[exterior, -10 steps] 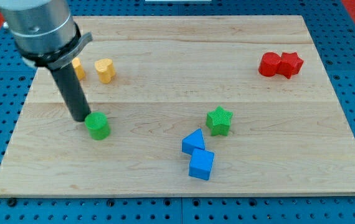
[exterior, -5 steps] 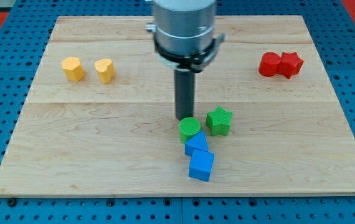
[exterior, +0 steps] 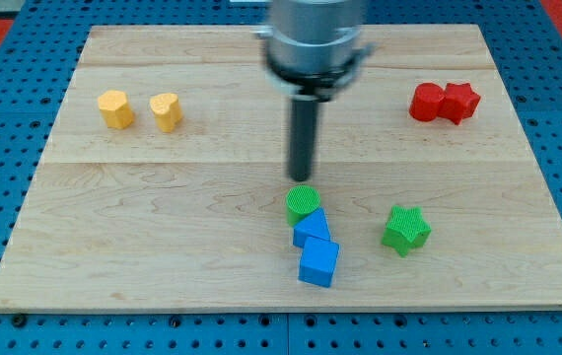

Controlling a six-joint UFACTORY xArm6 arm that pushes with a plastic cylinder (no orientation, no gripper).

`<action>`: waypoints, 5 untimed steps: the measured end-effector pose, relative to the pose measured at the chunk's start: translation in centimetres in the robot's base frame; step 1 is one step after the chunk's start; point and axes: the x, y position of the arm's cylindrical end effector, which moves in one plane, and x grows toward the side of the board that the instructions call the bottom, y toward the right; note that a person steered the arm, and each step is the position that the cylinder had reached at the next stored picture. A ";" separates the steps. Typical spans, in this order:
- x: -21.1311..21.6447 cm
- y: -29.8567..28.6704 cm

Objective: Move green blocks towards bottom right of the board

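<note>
A green round block [exterior: 303,204] sits near the board's middle, touching the top of a blue block [exterior: 312,230]. A green star block [exterior: 405,229] lies to its right, lower on the board, apart from the others. My tip [exterior: 301,178] stands just above the green round block, at or very near its top edge. The rod rises from there to the arm's grey body at the view's top.
A second blue block, a cube [exterior: 319,261], sits just below the first. Two yellow blocks [exterior: 116,108] [exterior: 167,111] lie at the upper left. Two red blocks [exterior: 427,102] [exterior: 459,101] touch at the upper right. The wooden board [exterior: 84,247] rests on a blue pegboard.
The green round block was pushed from the left to the middle, against the blue block. The green star has since moved down and to the right. My tip has moved far right, to the middle.
</note>
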 end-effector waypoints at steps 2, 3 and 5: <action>2.3 7.8; 2.0 10.5; 3.4 7.8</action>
